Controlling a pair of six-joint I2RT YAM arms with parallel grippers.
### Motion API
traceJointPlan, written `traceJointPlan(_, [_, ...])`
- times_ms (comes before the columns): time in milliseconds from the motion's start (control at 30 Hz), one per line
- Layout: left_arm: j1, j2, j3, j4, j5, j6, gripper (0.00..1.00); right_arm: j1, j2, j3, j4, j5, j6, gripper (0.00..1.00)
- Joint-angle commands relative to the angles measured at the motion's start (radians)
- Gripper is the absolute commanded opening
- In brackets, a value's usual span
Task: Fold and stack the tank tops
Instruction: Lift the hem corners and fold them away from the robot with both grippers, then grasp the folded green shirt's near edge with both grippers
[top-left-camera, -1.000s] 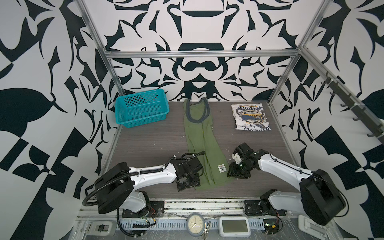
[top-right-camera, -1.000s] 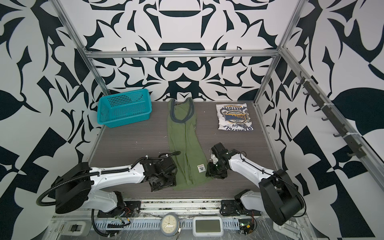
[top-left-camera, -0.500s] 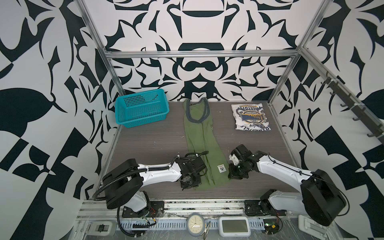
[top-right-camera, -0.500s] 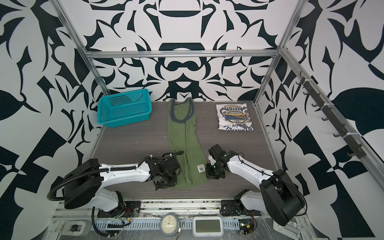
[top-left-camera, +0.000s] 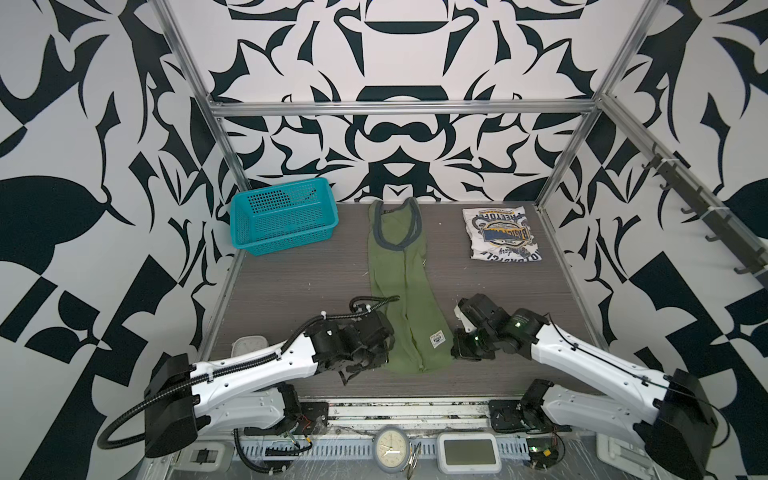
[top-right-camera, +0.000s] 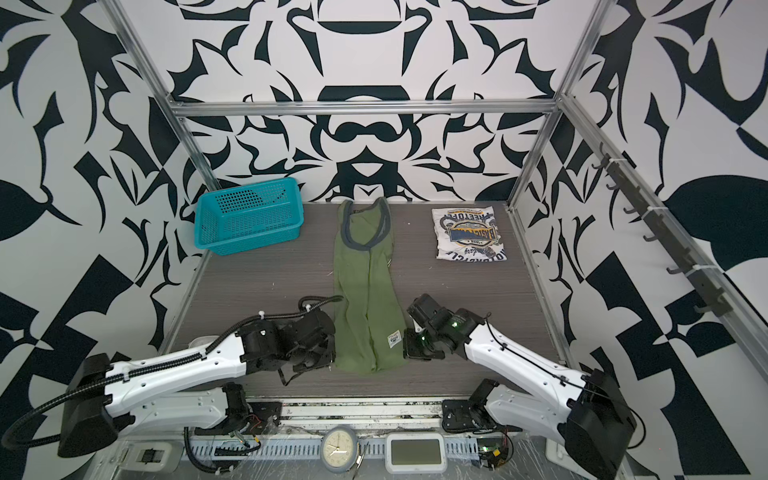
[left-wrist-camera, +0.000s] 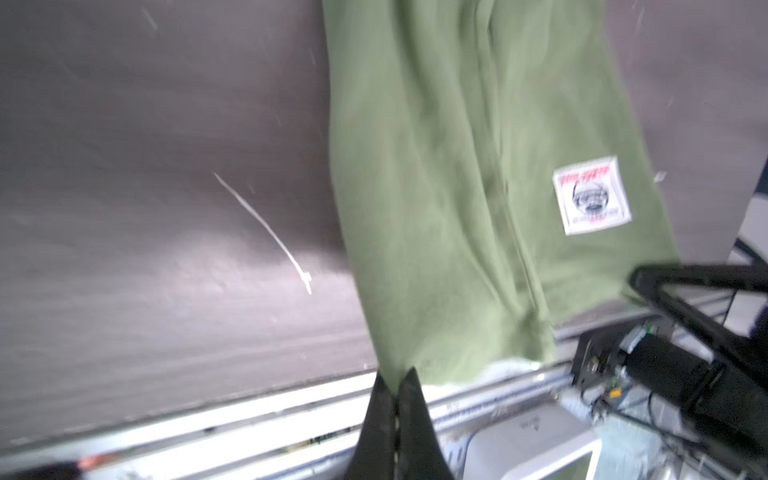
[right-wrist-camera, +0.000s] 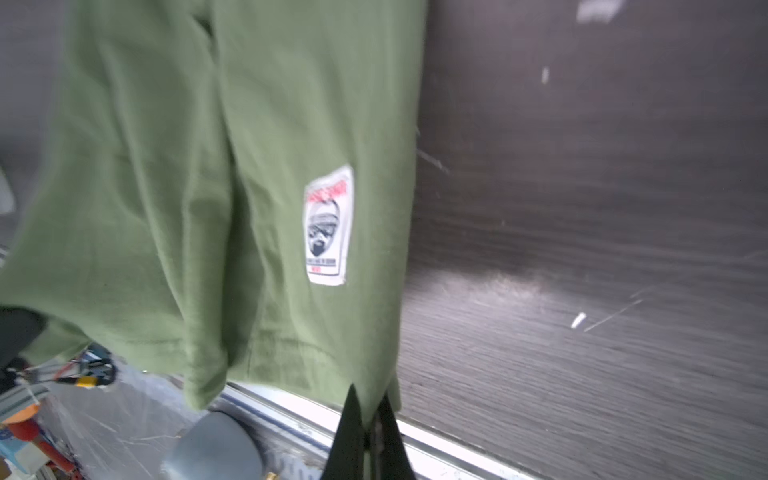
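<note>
On dark table (top-left-camera: 291, 291), left tool (left-wrist-camera: 397, 376) and right tool (right-wrist-camera: 369, 401) seemingly pinch olive top (top-left-camera: 399, 291).

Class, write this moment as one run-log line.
stage: hem grasp | left hand: shut on olive tank top hem | right hand: shut on same hem | white tank top: folded, far right

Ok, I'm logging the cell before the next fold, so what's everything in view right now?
table: one, dark wood-grain, under everything
olive green tank top: one, olive with dark trim, lengthwise down the middle
white tank top: one, white with blue-yellow print, folded, far right corner
mesh basket: one, teal, far left corner
scratches: several, white, on the table beside the green top
clock: one, grey-rimmed, front rail
display: one, white-cased, beside the clock
left pincer: one, black, shut on the green top's near hem corner
right pincer: one, black, shut on the hem's other corner
</note>
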Motion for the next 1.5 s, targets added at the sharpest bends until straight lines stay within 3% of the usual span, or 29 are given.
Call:
traceJointPlan(0, [0.145,0.048,0.094,-0.03,-0.007,0.149,0.0,-0.054,0.081,0.154,-0.001,0.027,-0.067,0.0])
traceJointPlan(167, [0.362,0.256,0.285,0.018,0.054,0.319,0.0,-0.148,0.286,0.372,0.083,-0.02,-0.158,0.0])
traceJointPlan(333, [0.512,0.493,0.498,0.067,0.164,0.409,0.0,-0.234,0.483,0.571,0.116,-0.033,-0.211,0.0])
traceJointPlan(567, [0.599,0.772,0.777,0.038,0.184,0.48,0.0,-0.293,0.719,0.809,0.103,-0.049,-0.263,0.0])
traceJointPlan(867, [0.658,0.994,0.994,0.016,0.186,0.5,0.02,-0.357,0.928,0.993,0.104,-0.093,-0.274,0.0])
traceJointPlan(933, [0.665,1.035,1.038,-0.012,0.165,0.502,0.09,-0.368,0.972,1.037,0.103,-0.109,-0.278,0.0])
traceJointPlan(967, [0.671,1.047,1.047,-0.015,0.162,0.5,0.18,-0.372,0.99,1.052,0.103,-0.113,-0.281,0.0])
traceJointPlan(1000, [0.676,1.06,1.054,-0.014,0.155,0.498,0.27,-0.377,1.01,1.07,0.099,-0.115,-0.284,0.08])
traceJointPlan(1133, [0.687,1.083,1.107,-0.07,0.094,0.515,0.59,-0.397,1.016,1.105,0.063,-0.084,-0.314,0.56])
traceJointPlan(1200, [0.688,1.061,1.119,-0.116,0.057,0.526,0.74,-0.403,0.978,1.076,0.046,-0.057,-0.337,0.69])
traceJointPlan(1300, [0.677,0.952,1.033,-0.123,0.024,0.541,0.9,-0.413,0.889,0.973,0.048,-0.054,-0.35,0.74])
traceJointPlan(1467, [0.628,0.685,0.681,-0.022,0.024,0.471,0.92,-0.413,0.703,0.638,0.2,-0.11,-0.298,0.72])
